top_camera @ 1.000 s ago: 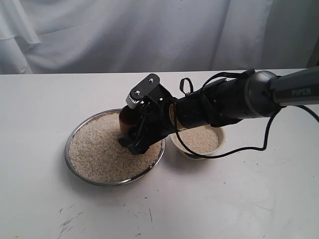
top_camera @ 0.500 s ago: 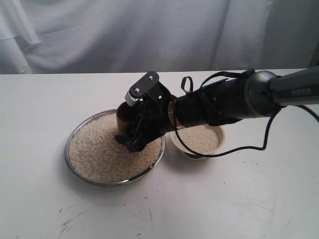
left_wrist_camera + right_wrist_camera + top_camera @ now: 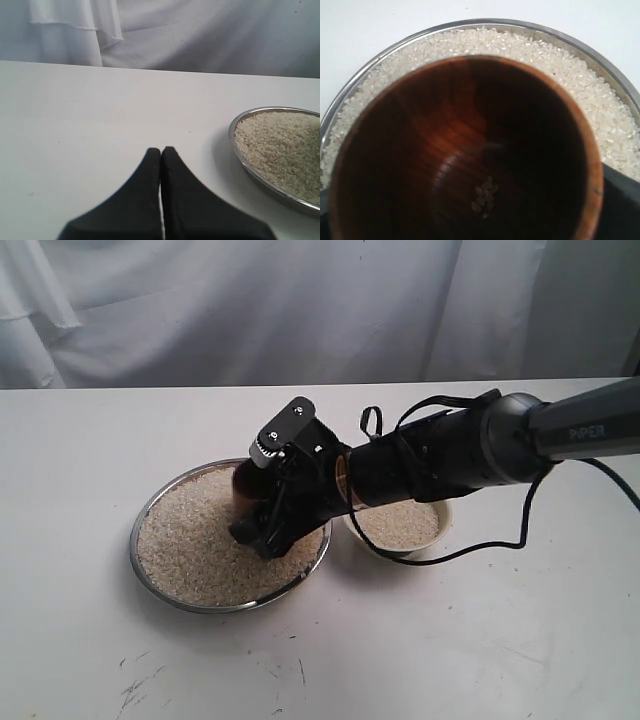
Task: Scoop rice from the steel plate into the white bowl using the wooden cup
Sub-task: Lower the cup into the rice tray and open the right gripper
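The steel plate (image 3: 141, 522) holds a wide heap of rice (image 3: 190, 545). My right gripper (image 3: 262, 502) reaches across over the plate's far right side, shut on the wooden cup (image 3: 247, 488). In the right wrist view the wooden cup (image 3: 465, 145) fills the frame, mouth toward the camera, with a few grains (image 3: 484, 196) on its dark inside and the rice (image 3: 555, 70) just behind it. The white bowl (image 3: 438, 532), holding rice, stands right of the plate, partly hidden by the arm. My left gripper (image 3: 161, 150) is shut on nothing above bare table, left of the steel plate (image 3: 236, 150).
A white cloth (image 3: 300, 310) hangs along the back of the white table (image 3: 450, 640). A black cable (image 3: 500, 540) loops from the right arm down beside the bowl. The left arm is out of the exterior view.
The right gripper has shifted a little left and down with the cup, closer to the rice in the plate. The bowl and plate have not moved.
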Tool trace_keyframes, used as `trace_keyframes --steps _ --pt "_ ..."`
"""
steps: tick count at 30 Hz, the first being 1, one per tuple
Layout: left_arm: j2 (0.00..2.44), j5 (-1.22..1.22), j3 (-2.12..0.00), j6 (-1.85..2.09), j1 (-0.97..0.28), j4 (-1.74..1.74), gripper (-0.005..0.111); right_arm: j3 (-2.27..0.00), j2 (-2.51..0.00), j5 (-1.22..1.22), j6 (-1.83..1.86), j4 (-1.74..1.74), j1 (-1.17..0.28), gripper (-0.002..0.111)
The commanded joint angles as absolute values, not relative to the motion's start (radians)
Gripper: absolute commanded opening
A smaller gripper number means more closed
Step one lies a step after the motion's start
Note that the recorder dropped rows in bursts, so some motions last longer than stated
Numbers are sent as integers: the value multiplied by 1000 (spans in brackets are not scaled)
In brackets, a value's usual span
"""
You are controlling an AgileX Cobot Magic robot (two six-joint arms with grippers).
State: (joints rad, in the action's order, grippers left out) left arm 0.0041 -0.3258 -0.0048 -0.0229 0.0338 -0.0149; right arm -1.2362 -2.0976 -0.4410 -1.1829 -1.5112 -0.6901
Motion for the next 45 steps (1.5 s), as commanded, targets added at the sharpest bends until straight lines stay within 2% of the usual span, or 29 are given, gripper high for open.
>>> trace_keyframes --steps 1,6,19,45 --pt "0 -319 0 -24 36 -16 0 -1249 -2094 -484 -1151 -1495 -693 45" --pt "0 -319 0 -24 36 -16 0 -1255 -2094 -483 -1149 -1474 -693 63" --pt "0 -319 0 -24 36 -16 0 -1255 -2094 -440 -1088 -1384 -693 79" --pt "0 -319 0 -24 36 -16 0 -1303 -2094 -478 -1013 -1315 -693 79"
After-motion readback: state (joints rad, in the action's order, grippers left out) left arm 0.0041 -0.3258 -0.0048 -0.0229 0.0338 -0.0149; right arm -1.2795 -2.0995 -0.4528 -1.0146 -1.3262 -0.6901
